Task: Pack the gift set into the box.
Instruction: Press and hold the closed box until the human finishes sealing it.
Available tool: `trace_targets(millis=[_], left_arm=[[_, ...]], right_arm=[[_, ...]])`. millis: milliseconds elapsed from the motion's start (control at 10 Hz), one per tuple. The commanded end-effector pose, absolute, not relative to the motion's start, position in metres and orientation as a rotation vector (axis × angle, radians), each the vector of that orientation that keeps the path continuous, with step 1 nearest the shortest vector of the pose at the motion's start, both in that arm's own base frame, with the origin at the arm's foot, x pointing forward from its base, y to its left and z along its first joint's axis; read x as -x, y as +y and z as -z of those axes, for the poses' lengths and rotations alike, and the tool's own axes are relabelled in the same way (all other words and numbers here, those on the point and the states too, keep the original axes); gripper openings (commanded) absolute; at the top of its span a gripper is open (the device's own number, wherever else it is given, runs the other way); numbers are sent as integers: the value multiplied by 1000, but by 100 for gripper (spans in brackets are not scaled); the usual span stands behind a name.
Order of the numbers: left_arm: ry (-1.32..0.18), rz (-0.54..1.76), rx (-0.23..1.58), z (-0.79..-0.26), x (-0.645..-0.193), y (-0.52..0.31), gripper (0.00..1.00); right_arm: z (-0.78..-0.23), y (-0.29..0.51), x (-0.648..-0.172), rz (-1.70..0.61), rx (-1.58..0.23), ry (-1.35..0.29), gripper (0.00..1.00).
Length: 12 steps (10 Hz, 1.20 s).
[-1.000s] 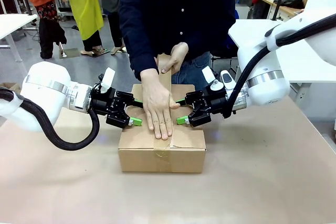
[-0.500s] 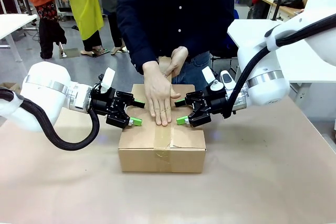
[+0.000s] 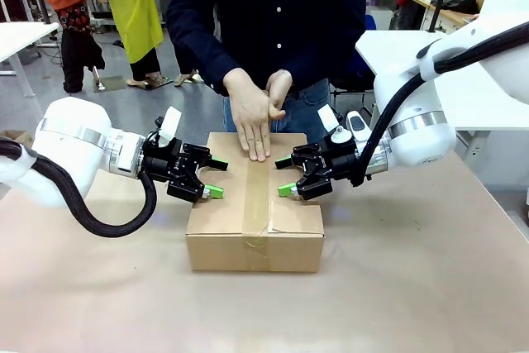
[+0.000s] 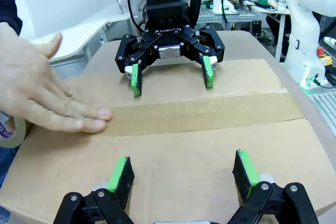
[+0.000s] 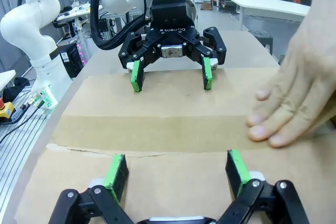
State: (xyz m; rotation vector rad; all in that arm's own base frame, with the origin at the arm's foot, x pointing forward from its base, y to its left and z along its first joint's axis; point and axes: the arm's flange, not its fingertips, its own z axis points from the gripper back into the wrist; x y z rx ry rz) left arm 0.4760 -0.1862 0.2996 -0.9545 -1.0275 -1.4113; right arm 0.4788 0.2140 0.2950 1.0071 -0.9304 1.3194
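Tape roll [image 4: 9, 129] beside brown table [image 3: 413, 287]

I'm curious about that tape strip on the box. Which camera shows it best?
The left wrist view: the tape strip runs across the closed box, with the person's hand pressing one end. The right wrist view shows it similarly; the front view shows it foreshortened.

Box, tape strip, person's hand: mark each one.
box [image 3: 223, 250]: front view, near side wall.
tape strip [image 4: 210, 114]: left wrist view, middle of strip along top seam.
person's hand [image 3: 252, 121]: front view, back of hand pressing the tape.
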Motion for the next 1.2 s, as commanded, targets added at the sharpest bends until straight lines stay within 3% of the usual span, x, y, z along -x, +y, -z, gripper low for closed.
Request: trace_targets(millis=[0,1100], left_arm=[[-1018,1430,961,-299,-475,-186,100],[-1018,1430,961,-299,-475,-186,100]], right_arm=[[-294,214,-479,-1327,-1004,-938,100],[-294,214,-479,-1327,-1004,-938,100]])
